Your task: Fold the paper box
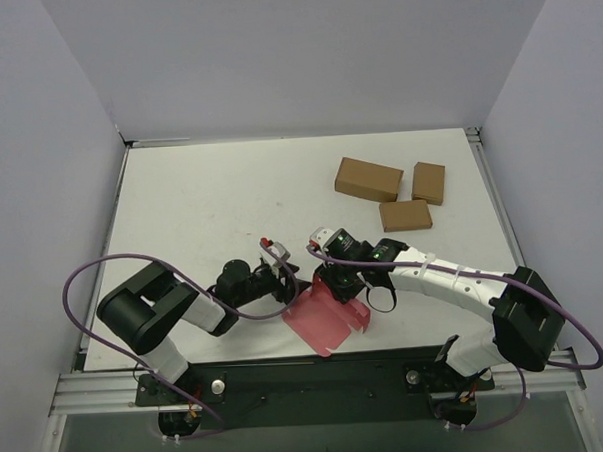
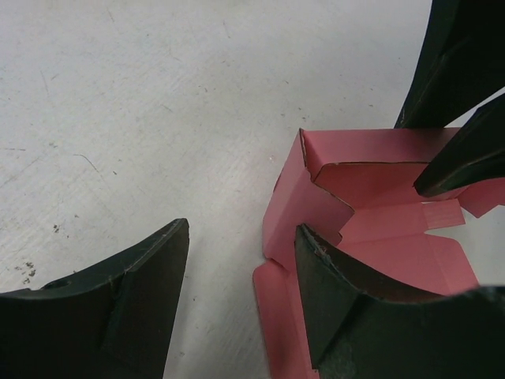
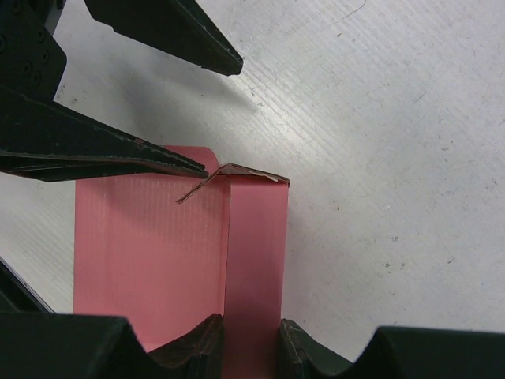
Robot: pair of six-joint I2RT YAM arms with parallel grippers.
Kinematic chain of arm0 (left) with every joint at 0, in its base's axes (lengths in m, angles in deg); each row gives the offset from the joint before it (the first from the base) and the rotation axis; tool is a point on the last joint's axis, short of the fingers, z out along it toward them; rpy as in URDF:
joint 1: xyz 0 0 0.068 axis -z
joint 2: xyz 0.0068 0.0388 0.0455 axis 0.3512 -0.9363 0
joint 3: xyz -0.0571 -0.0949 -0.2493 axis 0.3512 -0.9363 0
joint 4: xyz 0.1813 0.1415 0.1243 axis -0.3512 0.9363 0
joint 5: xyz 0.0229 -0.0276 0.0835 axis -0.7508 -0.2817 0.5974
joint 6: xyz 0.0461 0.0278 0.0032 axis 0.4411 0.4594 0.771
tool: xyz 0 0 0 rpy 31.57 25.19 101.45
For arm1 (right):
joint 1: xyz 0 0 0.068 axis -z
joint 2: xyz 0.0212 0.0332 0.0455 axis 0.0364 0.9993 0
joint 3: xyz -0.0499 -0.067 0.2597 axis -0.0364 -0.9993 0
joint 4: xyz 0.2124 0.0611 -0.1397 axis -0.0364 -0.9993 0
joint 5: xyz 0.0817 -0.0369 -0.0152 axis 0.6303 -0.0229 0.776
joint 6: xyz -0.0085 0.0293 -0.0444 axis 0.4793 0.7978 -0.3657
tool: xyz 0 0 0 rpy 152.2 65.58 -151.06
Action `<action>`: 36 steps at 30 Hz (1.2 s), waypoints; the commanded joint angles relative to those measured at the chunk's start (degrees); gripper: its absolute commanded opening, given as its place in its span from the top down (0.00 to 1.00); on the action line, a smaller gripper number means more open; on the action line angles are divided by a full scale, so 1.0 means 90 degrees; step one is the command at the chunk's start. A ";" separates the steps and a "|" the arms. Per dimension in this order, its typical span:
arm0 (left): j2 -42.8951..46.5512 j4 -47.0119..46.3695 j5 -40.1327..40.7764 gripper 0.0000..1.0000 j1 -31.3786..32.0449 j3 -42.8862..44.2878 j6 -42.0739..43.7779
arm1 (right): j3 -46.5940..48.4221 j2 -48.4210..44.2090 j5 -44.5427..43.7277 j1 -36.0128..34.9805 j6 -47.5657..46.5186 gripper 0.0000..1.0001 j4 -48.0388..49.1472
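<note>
Gripping box (image 1: 326, 323) wall with right pincer (image 3: 251, 325). Hovering with left pincer (image 2: 243, 230) agape: one finger (image 2: 118, 300) over counter (image 1: 210, 200), other at box wall.

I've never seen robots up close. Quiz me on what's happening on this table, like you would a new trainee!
1. True or false: the left hand is shut tight.
2. How many brown cardboard boxes lie on the table? A) two B) three C) five
3. Fill in: the ___ hand pinches a raised panel of the pink paper box.

Key
1. False: it stands open, straddling the box's edge.
2. B
3. Right: the right hand grips the panel.
</note>
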 commanded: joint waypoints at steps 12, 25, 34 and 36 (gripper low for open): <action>-0.0482 -0.1100 -0.0388 0.39 0.0150 0.0052 -0.0137 | -0.0042 -0.0117 -0.0108 -0.0026 -0.0060 0.83 -0.0103; -0.0853 -0.1364 -0.0476 0.39 0.0169 0.0384 0.0030 | -0.0042 -0.0059 0.0009 -0.0026 -0.0050 0.82 -0.0113; -0.1029 -0.1412 -0.0584 0.39 0.0179 0.0560 0.0205 | -0.0052 -0.0059 0.0049 -0.0026 -0.0060 0.82 -0.0103; -0.1087 -0.1451 -0.0564 0.39 0.0179 0.0600 0.0225 | -0.0052 -0.0059 0.0058 -0.0026 -0.0069 0.82 -0.0103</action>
